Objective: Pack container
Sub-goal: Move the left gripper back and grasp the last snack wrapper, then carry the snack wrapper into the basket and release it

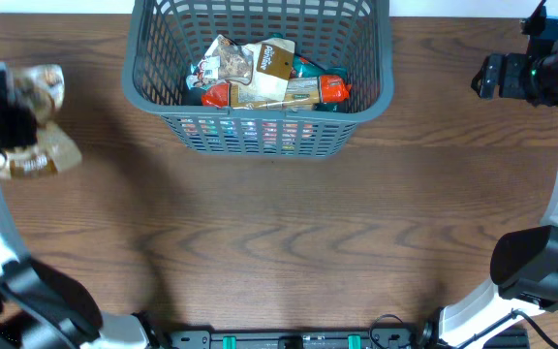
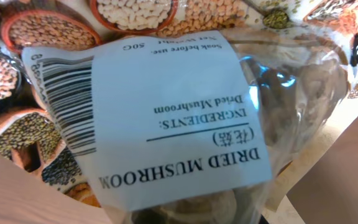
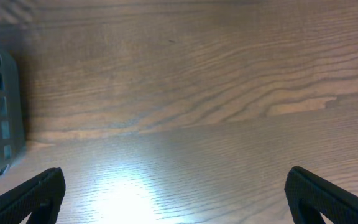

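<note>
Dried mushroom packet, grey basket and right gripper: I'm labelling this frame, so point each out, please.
dried mushroom packet (image 2: 166,118), left wrist view, on its white label.
grey basket (image 1: 260,136), overhead view, on its near slatted wall.
right gripper (image 3: 174,180), right wrist view, midway between its open fingertips.

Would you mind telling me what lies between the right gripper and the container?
Only bare wooden table: the overhead view shows nothing between the right gripper and the container, and the right wrist view agrees.

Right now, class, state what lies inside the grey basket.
Several snack packets lie piled in the basket, one with orange ends in front. Anything beneath the pile is covered.
</note>
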`<state>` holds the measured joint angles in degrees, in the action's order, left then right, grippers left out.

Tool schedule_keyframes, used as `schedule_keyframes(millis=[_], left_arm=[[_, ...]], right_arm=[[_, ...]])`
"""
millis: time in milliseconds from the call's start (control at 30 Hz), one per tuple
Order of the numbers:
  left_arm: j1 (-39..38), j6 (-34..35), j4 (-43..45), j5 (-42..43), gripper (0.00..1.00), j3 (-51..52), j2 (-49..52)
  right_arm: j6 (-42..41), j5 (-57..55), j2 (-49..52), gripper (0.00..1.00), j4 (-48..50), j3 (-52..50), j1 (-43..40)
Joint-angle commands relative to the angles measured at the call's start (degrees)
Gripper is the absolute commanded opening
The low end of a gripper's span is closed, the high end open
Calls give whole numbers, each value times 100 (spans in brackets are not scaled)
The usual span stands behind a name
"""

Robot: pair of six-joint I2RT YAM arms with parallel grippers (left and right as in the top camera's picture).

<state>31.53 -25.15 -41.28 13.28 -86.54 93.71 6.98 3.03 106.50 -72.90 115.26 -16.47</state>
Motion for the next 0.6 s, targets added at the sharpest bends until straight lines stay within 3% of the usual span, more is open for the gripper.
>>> schedule_keyframes(millis=[0, 133, 233, 400, 567], left_arm=[[-575, 297, -63, 57, 6, -669, -546], [-1556, 46, -48, 13, 6, -1541, -748], [-2367, -625, 22, 13, 6, -2052, -723], [-3630, -1744, 796, 0, 6, -2144, -599], [-4428, -2758, 1298, 2, 6, -2144, -177]], right_arm=[[157, 20, 57, 98, -22, -39, 39], [173, 20, 57, 99, -24, -39, 39], [192, 22, 57, 99, -24, -39, 39], [299, 22, 57, 99, -20, -39, 37], [295, 26, 57, 99, -26, -39, 39]])
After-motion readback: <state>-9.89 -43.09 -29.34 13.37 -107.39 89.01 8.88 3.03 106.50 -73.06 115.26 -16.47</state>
